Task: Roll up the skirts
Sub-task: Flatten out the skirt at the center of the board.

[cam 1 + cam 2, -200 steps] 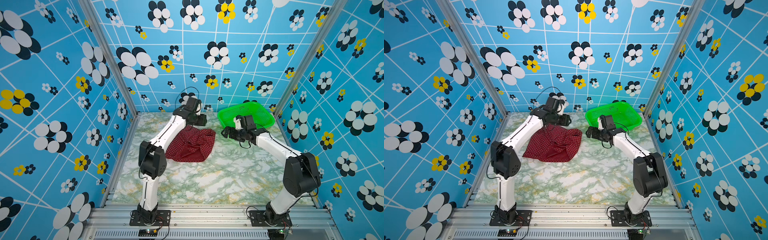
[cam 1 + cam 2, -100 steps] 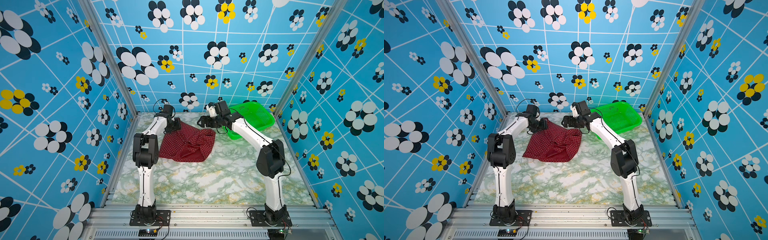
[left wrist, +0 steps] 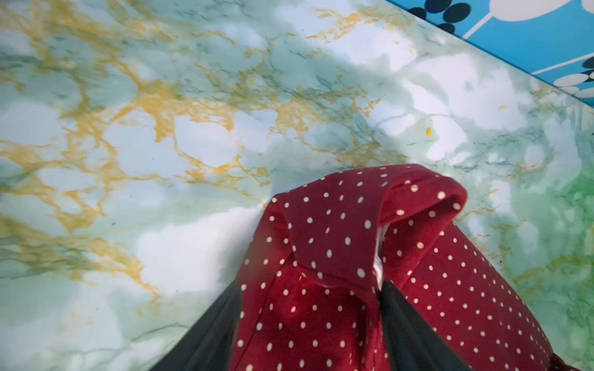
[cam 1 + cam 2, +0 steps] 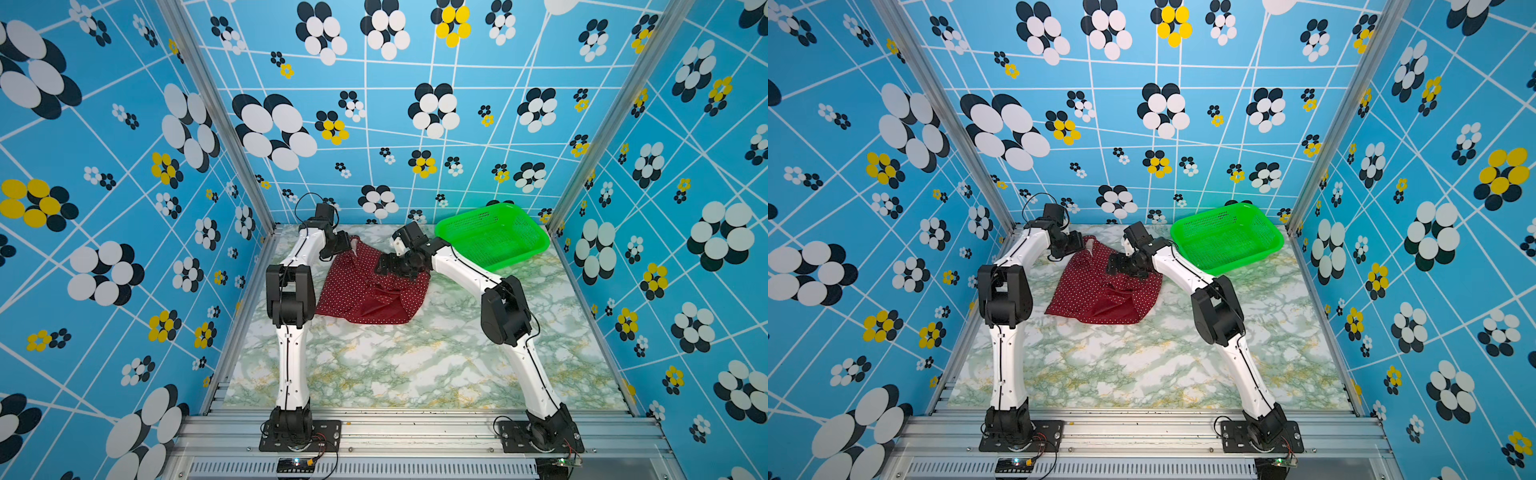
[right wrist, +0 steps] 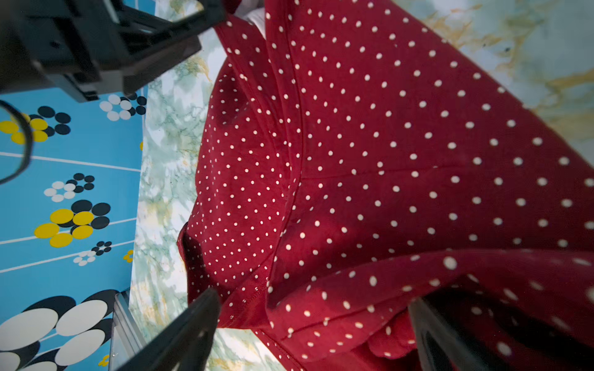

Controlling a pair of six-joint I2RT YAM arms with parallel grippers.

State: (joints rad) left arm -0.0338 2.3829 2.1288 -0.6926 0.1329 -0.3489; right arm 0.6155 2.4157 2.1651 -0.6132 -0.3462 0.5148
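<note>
- My left tool (image 4: 344, 246) is over the far-left corner of the polka-dot skirt (image 4: 370, 293), fingers part open around the fabric.
- My right tool (image 4: 384, 264) is reaching over the skirt's far-right edge, fingers spread wide.
- The skirt is lying crumpled on the bench's far side, left of the green basket (image 4: 536, 249).

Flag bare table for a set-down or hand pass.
Free: the near strip of table between the skirt and the front rail; the patch right of the right arm, before the green basket. Crowded: the back, where left gripper and right gripper sit at the skirt's far edge.
</note>
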